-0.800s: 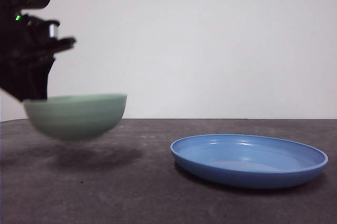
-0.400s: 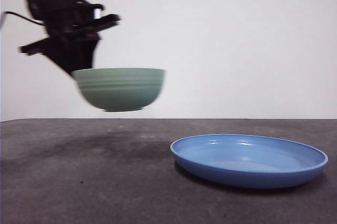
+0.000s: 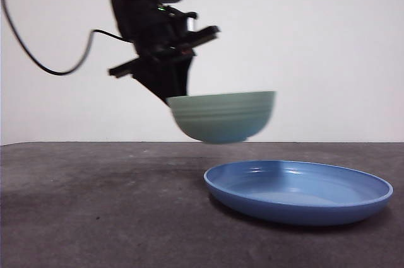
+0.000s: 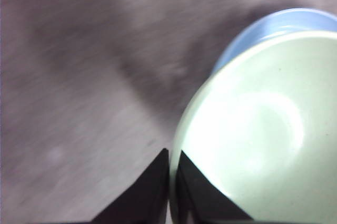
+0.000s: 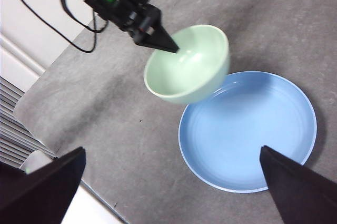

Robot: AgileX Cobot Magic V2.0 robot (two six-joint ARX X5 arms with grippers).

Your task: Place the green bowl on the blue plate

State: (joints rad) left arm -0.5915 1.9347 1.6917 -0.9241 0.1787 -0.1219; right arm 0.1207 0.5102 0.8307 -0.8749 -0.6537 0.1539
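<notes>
My left gripper (image 3: 175,93) is shut on the left rim of the green bowl (image 3: 222,116) and holds it level in the air, above the left edge of the blue plate (image 3: 298,192). The bowl does not touch the plate. In the left wrist view the jaws (image 4: 171,163) pinch the bowl's rim (image 4: 258,134), with the plate (image 4: 284,21) showing beyond it. The right wrist view shows the bowl (image 5: 184,71), the plate (image 5: 253,134) and the left gripper (image 5: 167,46) from above. My right gripper (image 5: 171,149) is open and empty, high above the table.
The dark grey table (image 3: 95,217) runs to a white wall. The left arm's black cable (image 3: 38,60) hangs at the left. The table's edge (image 5: 63,166) shows in the right wrist view.
My left gripper has carried the green bowl slightly up and to the right, from the far left to over the plate's left edge. The plate has not moved.
</notes>
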